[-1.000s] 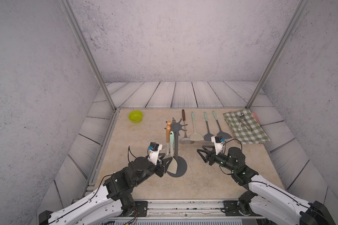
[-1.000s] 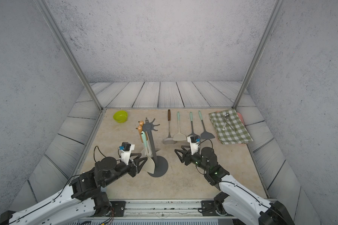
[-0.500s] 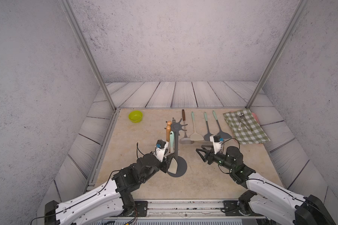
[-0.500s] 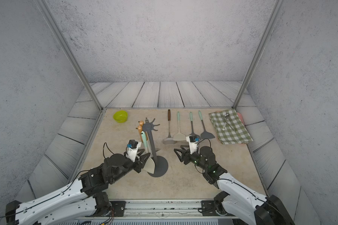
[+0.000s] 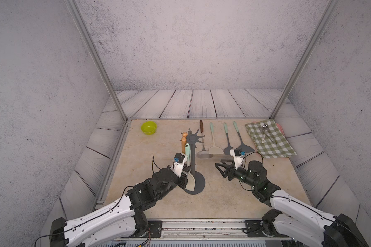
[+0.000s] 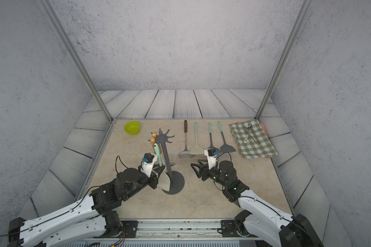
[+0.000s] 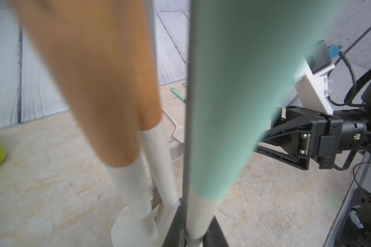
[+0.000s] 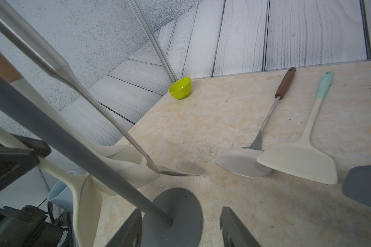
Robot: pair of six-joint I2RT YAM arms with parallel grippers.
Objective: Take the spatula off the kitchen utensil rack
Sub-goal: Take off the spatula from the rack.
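Clamped shut with the left gripper (image 5: 186, 171) on the cream neck of the mint-handled spatula (image 5: 188, 149) — gripped low, likely for a firm hold on the thin stem. Hanging above the fingers (image 6: 159, 171) from a prong of the kitchen utensil rack (image 5: 192, 139), with the blade just below them over the round base. Crowded beside the pinch by two wooden-handled utensils (image 5: 183, 139), so probably best lifted straight up, then out. Waiting with the right gripper (image 5: 220, 170) half spread and empty, pointed at the pole — seemingly to steady the kitchen utensil rack against tipping.
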